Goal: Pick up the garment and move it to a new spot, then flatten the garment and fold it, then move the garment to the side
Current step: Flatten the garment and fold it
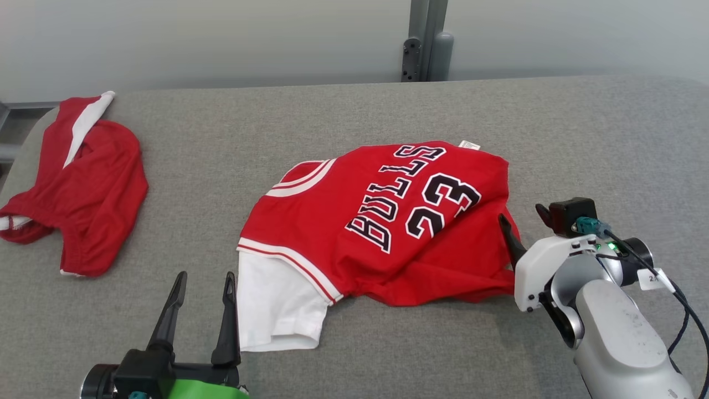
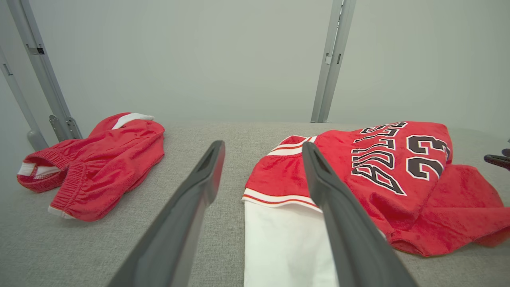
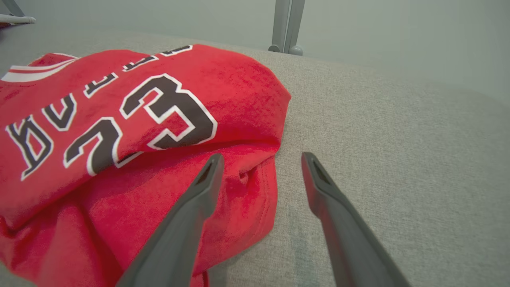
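One garment (image 1: 332, 221) lies between left claw (image 1: 204, 280), right claw (image 1: 520, 215).

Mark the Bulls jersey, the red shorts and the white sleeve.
Bulls jersey (image 1: 410, 255), head view, red fabric beside the lettering.
red shorts (image 1: 88, 188), head view, middle of the cloth.
white sleeve (image 1: 277, 305), head view, its centre.

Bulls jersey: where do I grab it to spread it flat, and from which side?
Probably the Bulls jersey's bunched red hem, approached low from the robot's right: it stands up in a fold off the gray surface, while the white sleeve lies flat and gives little to pinch.
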Controlling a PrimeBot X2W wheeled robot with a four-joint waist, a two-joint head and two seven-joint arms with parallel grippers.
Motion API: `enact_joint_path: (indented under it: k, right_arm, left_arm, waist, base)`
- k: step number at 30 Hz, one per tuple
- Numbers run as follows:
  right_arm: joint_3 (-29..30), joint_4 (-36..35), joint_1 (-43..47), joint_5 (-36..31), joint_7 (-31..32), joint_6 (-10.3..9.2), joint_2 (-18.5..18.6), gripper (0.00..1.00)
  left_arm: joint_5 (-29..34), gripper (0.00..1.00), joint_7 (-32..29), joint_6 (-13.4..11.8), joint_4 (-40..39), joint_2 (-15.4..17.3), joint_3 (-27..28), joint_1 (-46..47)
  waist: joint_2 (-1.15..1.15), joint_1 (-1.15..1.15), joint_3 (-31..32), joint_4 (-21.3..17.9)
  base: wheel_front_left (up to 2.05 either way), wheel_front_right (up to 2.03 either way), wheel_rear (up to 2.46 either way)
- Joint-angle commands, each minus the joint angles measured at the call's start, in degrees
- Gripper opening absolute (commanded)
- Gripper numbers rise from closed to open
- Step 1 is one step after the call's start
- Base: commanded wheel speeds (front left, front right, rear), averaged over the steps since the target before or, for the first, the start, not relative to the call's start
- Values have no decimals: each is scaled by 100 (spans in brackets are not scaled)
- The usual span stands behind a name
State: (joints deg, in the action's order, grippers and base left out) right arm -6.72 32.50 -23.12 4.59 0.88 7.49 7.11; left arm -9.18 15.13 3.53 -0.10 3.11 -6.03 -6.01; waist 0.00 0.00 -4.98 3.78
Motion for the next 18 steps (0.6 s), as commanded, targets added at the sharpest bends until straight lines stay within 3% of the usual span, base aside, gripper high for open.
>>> enact_joint_path:
  k: [1,9,10,13,14,18]
  right_arm:
    - [-71,210,-167,146,212,0,75,100]
    - [-635,1130,-814,712,1117,0,423,100]
    - [-719,1194,-869,788,1212,0,457,84]
    - [-983,1299,-1043,1058,1361,0,603,5]
    - [-1043,1279,-1110,1150,1314,-1,665,0]
    - [-1145,1174,-1437,1320,1040,-3,956,0]
  left_arm:
    - [71,100,3,-35,6,1,-12,102]
    - [7,100,3,-104,7,-19,-62,252]
    - [5,100,3,-110,8,-20,-70,260]
    - [-37,100,3,-141,5,-21,-99,288]
    - [-57,100,3,-153,4,-21,-107,299]
    - [-88,100,3,-189,-8,-21,-152,339]
  waist:
    - [0,0,-120,184]
    - [0,0,-456,598]
    - [0,0,-480,630]
    - [0,0,-527,704]
    - [0,0,-534,718]
    - [0,0,-575,763]
  base:
    - [0,0,0]
    - [0,0,0]
    - [0,0,0]
    - [0,0,0]
    - [0,0,0]
    - [0,0,0]
